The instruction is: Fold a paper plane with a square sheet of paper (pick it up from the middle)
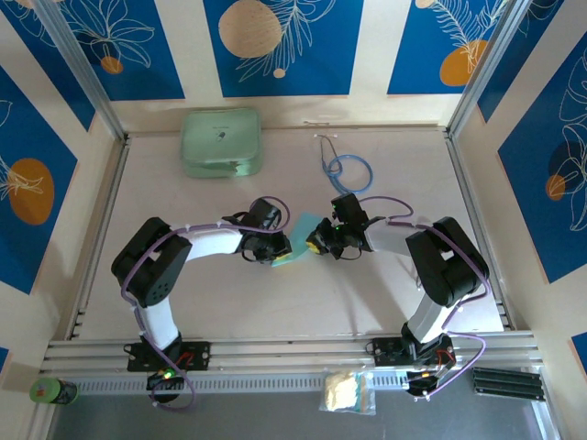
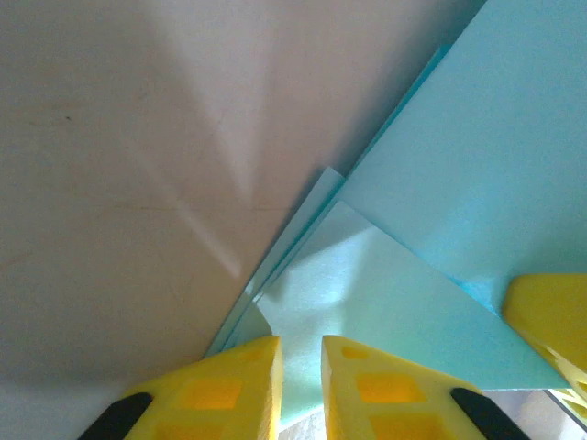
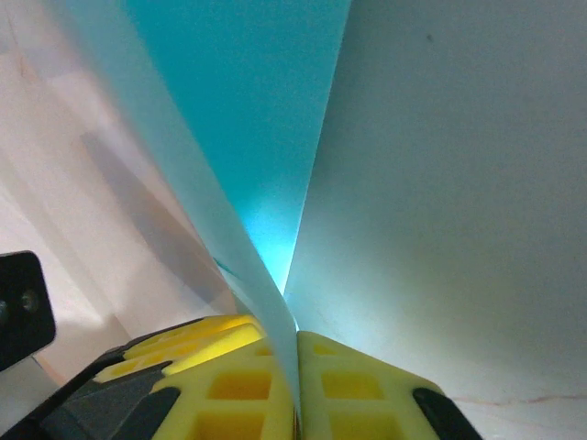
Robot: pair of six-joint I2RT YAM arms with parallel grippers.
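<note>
**A:** From above, where is the paper?

**B:** The paper (image 1: pixel 292 242) is in the middle of the surface (image 1: pixel 275 316), a small light-blue patch between the two claws. The left claw (image 1: pixel 278 256) meets it from the left and the right claw (image 1: pixel 314 244) from the right. Both arms bend inward toward it.

**A:** What else is on the surface?

**B:** A mint-green case (image 1: pixel 220 143) lies at the far edge on the left. A stethoscope (image 1: pixel 347 169) with blue tubing lies far and right of centre. Both are well apart from the paper.

**A:** What does the left wrist camera show?

**B:** The left claw (image 2: pixel 301 371) is narrow, with a slim gap between its yellow fingers (image 2: pixel 229 390). The paper (image 2: pixel 459 165) lies in layers on the surface (image 2: pixel 119 183). A folded triangular flap runs down into the gap. I can't tell whether the fingers touch it. At the right edge another yellow finger (image 2: pixel 548 316) sits on the paper.

**A:** And the right wrist camera?

**B:** The right claw (image 3: pixel 296 380) is pinched together on the paper (image 3: pixel 238 110), with no gap to see. The sheet rises upright from between the fingers (image 3: pixel 229 390) and away from the camera. It is bright cyan on the lit side, and the surface (image 3: pixel 477 183) lies pale beside it.
</note>
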